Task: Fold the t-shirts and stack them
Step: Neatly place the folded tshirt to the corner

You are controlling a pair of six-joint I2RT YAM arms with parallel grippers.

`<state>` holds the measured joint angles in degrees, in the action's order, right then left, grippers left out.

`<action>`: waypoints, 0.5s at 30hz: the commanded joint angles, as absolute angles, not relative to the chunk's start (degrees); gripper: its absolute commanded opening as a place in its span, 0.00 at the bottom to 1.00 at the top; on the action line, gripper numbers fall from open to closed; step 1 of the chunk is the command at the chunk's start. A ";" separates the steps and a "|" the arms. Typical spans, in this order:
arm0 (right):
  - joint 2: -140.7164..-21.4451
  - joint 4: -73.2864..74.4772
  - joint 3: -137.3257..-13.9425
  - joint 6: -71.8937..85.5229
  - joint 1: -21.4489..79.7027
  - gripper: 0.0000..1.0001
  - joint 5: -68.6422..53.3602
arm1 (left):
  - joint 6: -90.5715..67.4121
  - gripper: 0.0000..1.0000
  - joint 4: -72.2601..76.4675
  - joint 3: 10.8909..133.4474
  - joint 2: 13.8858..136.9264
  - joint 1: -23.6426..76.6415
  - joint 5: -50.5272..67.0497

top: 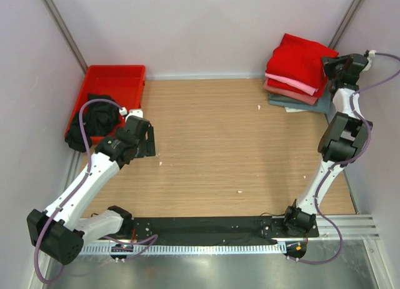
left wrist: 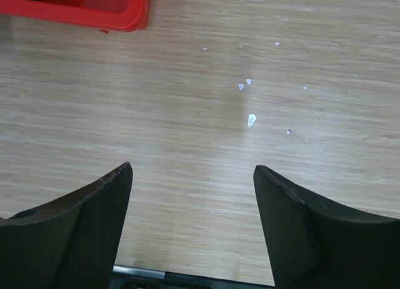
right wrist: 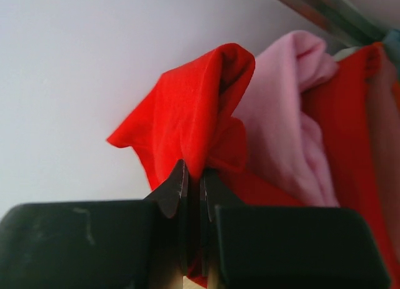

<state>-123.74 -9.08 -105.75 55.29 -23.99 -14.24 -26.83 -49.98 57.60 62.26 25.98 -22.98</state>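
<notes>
A stack of folded t-shirts sits at the far right: a bright red t-shirt [top: 301, 59] on top, then pink [top: 289, 82], salmon [top: 290, 93] and grey-blue [top: 306, 104]. My right gripper [top: 331, 69] is at the stack's right side, shut on a fold of the red t-shirt [right wrist: 187, 114]; the pink t-shirt [right wrist: 287, 114] shows beside it. A crumpled black t-shirt [top: 97, 119] hangs over the near rim of the red tray [top: 112, 76]. My left gripper [top: 149, 140] is open and empty over bare table, just right of the tray; its fingers [left wrist: 94, 226] frame wood.
The red tray's corner [left wrist: 119, 14] shows at the top of the left wrist view. Small white flecks [left wrist: 251, 119] lie on the wood. White walls close in the table at the back and sides. A black strip and metal rail run along the near edge [top: 206, 229].
</notes>
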 commanded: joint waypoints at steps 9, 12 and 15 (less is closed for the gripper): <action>-129.53 -0.38 -118.36 49.84 -29.09 0.38 -7.21 | -27.60 0.79 -49.66 58.62 62.14 26.02 -23.64; -135.52 9.01 -129.53 45.36 -29.27 0.59 -6.68 | -27.68 0.79 -49.83 58.62 62.23 26.10 -23.73; -133.78 11.34 -129.21 42.54 -29.44 0.76 -2.22 | -27.77 0.79 -49.75 58.62 62.31 26.10 -23.91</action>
<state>-134.17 7.46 -126.26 46.17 -24.40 -10.09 -26.85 -50.02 57.60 62.26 25.98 -22.98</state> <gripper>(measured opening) 0.709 0.793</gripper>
